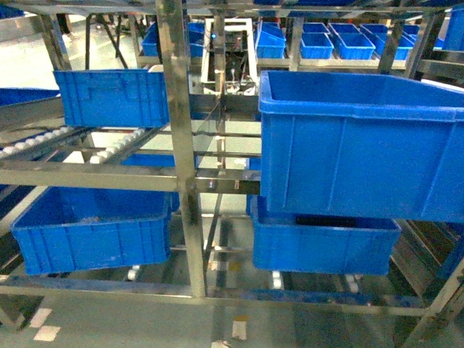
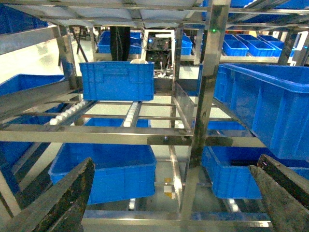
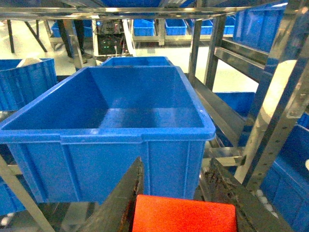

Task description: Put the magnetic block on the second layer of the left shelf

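Observation:
The red magnetic block (image 3: pixel 183 215) sits between the dark fingers of my right gripper (image 3: pixel 176 162), which is shut on it. Just ahead of it, higher in the view, is the open top of a large deep blue crate (image 3: pixel 130 116); in the head view this crate (image 1: pixel 362 145) stands right of the rack's central post (image 1: pixel 181 145). The left shelf second layer (image 1: pixel 109 148) is the roller tier left of that post, bearing a blue crate (image 1: pixel 109 98). My left gripper (image 2: pixel 175 164) is open and holds nothing, facing that tier (image 2: pixel 130 113). Neither gripper shows in the head view.
Lower blue crates (image 1: pixel 90 228) (image 1: pixel 322 243) rest on the bottom tier. A steel crossbar (image 1: pixel 94 176) runs along the tier's front. Several smaller blue crates (image 1: pixel 341 40) stand on racks behind. Slanted perforated steel posts (image 3: pixel 285 111) rise to the right of my right gripper.

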